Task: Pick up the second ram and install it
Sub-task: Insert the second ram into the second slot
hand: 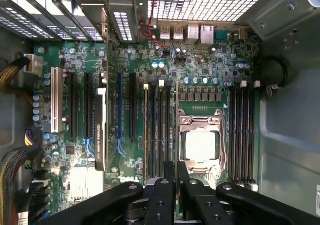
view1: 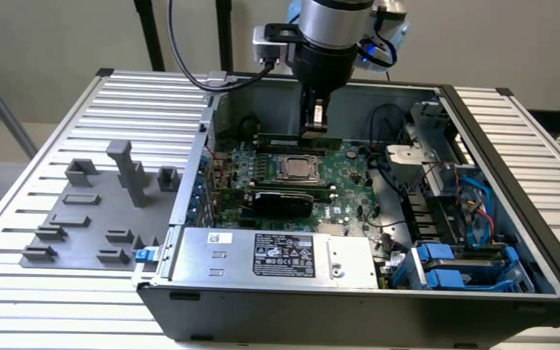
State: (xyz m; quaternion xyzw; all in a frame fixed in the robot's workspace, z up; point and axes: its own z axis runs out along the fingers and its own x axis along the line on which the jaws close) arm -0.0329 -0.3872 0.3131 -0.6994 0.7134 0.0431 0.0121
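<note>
Gripper: the gripper [view1: 311, 133] is black and slender. It hangs straight down from the arm's smooth grey wrist, over the far part of the open case.
Fingers: in the wrist view the fingers [hand: 169, 185] are flat black bars with round screw holes. They are drawn almost together, with only a thin slit between them.
Hold: as far as the exterior view shows, they are clamped on the top edge of the second ram.
Second ram: the second ram [view1: 285, 138] is a long, thin green board with dark chips. It lies level at the fingertips and seems to be above the board, not seated. It appears beyond the CPU socket and runs from the exterior view's left to its right.
CPU socket: the CPU socket [view1: 300, 168] is a square metal frame with a shiny plate in the middle.
Motherboard: the motherboard [hand: 210, 80] is green and crowded with small round capacitors and fine parts.
Memory slots: the memory slots [hand: 159, 130] are narrow dark parallel channels beside the socket.
Expansion card: the expansion card [view1: 280, 200] is a black block on the near side of the socket.
Power supply: the power supply [view1: 280, 257] is a dull silver metal box with a dark printed label, at the near wall.
Case: the case [view1: 358, 313] has dark, smooth sheet-metal walls and its side is open.
Fixture blocks: the fixture blocks [view1: 129, 175] are matt grey plastic, some upright and some low. They stand on a grey plate at the exterior view's left, well apart from the gripper.
Table: the table [view1: 27, 292] is made of pale ribbed metal slats.
</note>
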